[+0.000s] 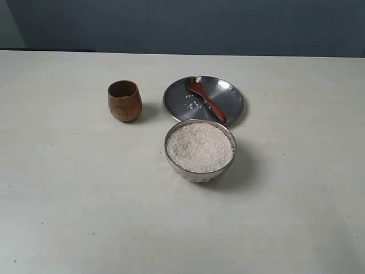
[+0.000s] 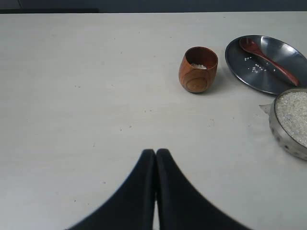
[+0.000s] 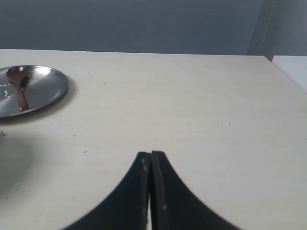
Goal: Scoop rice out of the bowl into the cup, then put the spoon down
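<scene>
A steel bowl [image 1: 201,169] heaped with white rice [image 1: 199,147] stands mid-table. Behind it the dark wooden spoon [image 1: 205,99] lies on a flat steel plate [image 1: 228,94]. The brown wooden cup [image 1: 124,100] stands to the plate's left; a little rice shows inside the cup [image 2: 198,69]. Neither gripper appears in the exterior view. My left gripper [image 2: 156,152] is shut on nothing, over bare table well short of the cup. My right gripper [image 3: 151,154] is shut and empty too, far from the plate [image 3: 48,91] and spoon [image 3: 19,86].
A few loose grains [image 1: 193,105] lie on the plate beside the spoon. The pale table [image 1: 68,200] runs back to a dark wall. Its side edge [image 3: 288,72] shows in the right wrist view.
</scene>
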